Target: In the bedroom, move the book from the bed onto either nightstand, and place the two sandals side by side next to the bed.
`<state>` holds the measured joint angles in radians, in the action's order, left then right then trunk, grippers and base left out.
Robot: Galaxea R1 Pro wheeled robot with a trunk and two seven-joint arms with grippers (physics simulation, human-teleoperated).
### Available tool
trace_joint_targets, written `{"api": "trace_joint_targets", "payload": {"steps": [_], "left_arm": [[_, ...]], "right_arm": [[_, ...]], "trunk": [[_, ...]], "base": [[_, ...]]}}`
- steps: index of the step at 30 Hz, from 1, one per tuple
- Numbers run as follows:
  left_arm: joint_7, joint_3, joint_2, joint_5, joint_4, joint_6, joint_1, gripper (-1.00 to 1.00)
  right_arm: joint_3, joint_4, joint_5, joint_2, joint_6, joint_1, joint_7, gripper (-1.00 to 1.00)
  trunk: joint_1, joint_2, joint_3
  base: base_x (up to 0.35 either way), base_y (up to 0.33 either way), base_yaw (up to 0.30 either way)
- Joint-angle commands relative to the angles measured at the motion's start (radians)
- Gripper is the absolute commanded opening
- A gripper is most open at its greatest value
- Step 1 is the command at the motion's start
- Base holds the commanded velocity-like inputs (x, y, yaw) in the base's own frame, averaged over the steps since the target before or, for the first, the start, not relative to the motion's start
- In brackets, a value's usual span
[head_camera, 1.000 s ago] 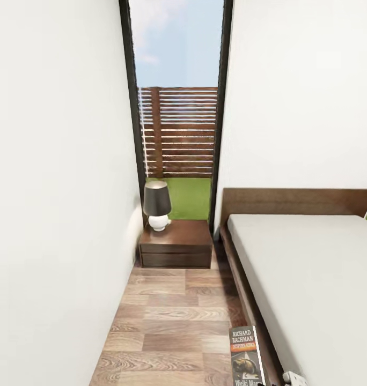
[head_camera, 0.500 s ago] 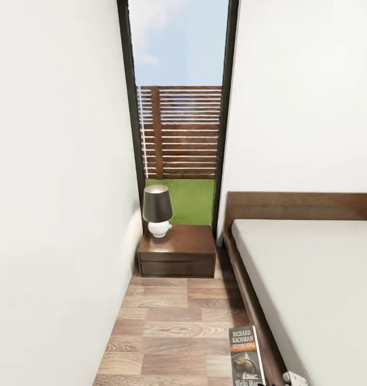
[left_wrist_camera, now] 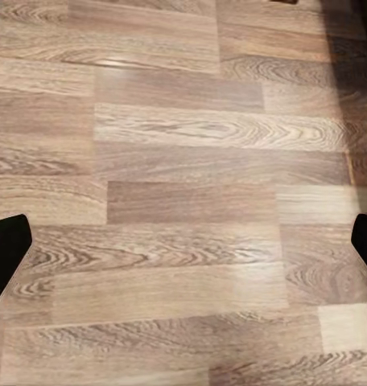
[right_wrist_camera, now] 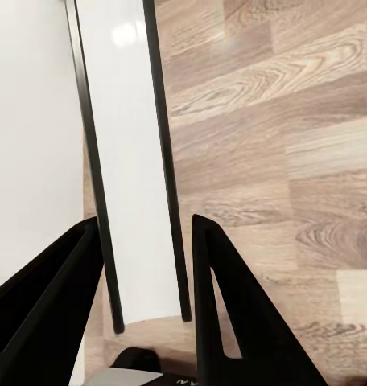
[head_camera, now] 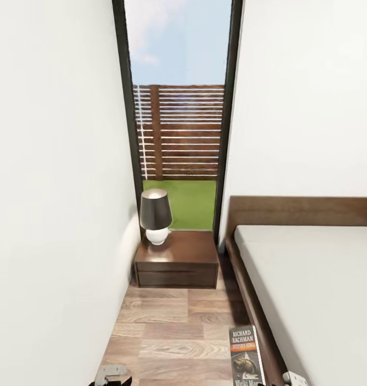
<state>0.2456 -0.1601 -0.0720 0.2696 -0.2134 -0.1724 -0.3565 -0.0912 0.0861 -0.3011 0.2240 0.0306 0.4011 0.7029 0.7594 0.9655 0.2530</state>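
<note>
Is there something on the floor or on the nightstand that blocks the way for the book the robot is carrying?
Nothing visible blocks the plank floor between the book, held by the right gripper, and the nightstand. A lamp stands on the top's corner nearest the wall and window; the rest of the top looks free.

**A bedroom in a home**

The head view looks down a narrow aisle of a domestic bedroom. A low bed [head_camera: 312,289] with a plain pale grey mattress, dark wooden frame and flat headboard fills one side. At the aisle's far end a dark two-drawer nightstand [head_camera: 177,262] carries a small lamp [head_camera: 155,217] with a dark shade and white base. White walls [head_camera: 49,187], a wood-plank floor [head_camera: 173,327] and a tall dark-framed window [head_camera: 178,123] onto grass and a slatted fence complete the room.
</note>
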Motion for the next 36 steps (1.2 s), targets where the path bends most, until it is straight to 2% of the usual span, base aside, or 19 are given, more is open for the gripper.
{"api": "trace_joint_targets", "payload": {"steps": [1, 11, 36], "left_arm": [[0.002, -0.008, -0.002, 0.011, 0.003, -0.004, -0.001, 1.00], [0.003, -0.009, -0.004, 0.014, 0.016, -0.006, -0.001, 1.00], [0.003, -0.010, -0.003, 0.014, 0.022, -0.007, -0.001, 1.00]], "right_arm": [[-0.011, 0.000, 0.000, 0.000, 0.003, 0.001, 0.004, -1.00], [-0.011, 0.000, 0.000, 0.000, 0.003, 0.001, 0.004, -1.00], [-0.012, 0.000, 0.000, 0.000, 0.003, 0.001, 0.003, -1.00]], "trunk": [[0.001, 0.001, 0.001], [0.001, 0.001, 0.001], [0.001, 0.001, 0.001]], "base": [[0.333, 0.000, 0.000], [0.333, 0.000, -0.090], [0.333, 0.000, -0.003]]}}
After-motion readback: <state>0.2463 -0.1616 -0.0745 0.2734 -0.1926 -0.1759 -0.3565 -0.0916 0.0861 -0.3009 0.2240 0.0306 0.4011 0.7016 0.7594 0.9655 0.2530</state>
